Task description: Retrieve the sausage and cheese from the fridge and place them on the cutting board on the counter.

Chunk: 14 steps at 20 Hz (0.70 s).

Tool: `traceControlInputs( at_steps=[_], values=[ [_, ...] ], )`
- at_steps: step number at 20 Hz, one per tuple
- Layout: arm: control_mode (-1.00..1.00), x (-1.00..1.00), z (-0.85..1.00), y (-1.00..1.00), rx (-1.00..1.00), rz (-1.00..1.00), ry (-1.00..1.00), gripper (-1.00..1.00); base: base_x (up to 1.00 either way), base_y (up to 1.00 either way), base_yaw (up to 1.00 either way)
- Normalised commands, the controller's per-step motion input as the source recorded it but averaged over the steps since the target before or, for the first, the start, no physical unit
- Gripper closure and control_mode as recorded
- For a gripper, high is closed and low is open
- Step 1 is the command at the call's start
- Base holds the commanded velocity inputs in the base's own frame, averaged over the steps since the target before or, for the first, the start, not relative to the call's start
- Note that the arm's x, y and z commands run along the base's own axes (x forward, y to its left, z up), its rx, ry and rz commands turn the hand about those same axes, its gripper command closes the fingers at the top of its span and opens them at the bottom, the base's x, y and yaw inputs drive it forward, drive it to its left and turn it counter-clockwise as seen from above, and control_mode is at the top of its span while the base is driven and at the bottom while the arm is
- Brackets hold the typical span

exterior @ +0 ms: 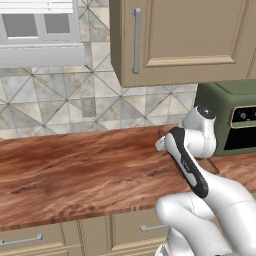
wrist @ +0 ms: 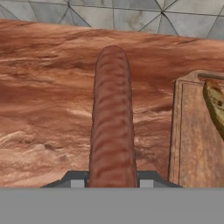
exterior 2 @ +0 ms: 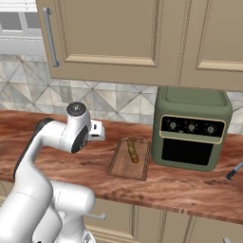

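Note:
My gripper [wrist: 112, 180] is shut on the sausage [wrist: 111, 118], a dark red rod that sticks out forward between the fingertips [wrist: 77, 180] in the hand view. It hangs over the reddish-brown counter [wrist: 43, 109], just left of the cutting board [wrist: 192, 140]. A yellowish-olive cheese [wrist: 215, 103] piece lies on the board. In the right base view the board [exterior 2: 124, 167] lies flat beside the green oven, with the cheese [exterior 2: 133, 150] on its far half and my wrist to its left. The fridge is out of view.
A green countertop oven [exterior 2: 192, 128] stands right of the board, against the tiled wall. A dark-handled knife [exterior 2: 234, 171] lies at the far right counter edge. Beige upper cabinets [exterior 2: 118, 38] hang above. Bare counter [exterior: 75, 165] stretches to the left.

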Motion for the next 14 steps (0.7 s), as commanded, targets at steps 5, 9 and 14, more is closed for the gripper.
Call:
traceControlInputs(
  at_steps=[5, 9, 14],
  values=[
    [-1.0, -0.01, 0.0, -0.02, 0.0, 0.0, 0.0, 1.0, 0.0, 0.0, 0.0],
    [-1.0, 0.02, -0.06, -0.48, 0.17, 0.13, 0.05, 1.0, 0.0, 0.0, 0.0],
    [-1.0, 0.21, -0.12, -0.63, 0.08, 0.0, 0.3, 1.0, 0.0, 0.0, 0.0]
  ],
)
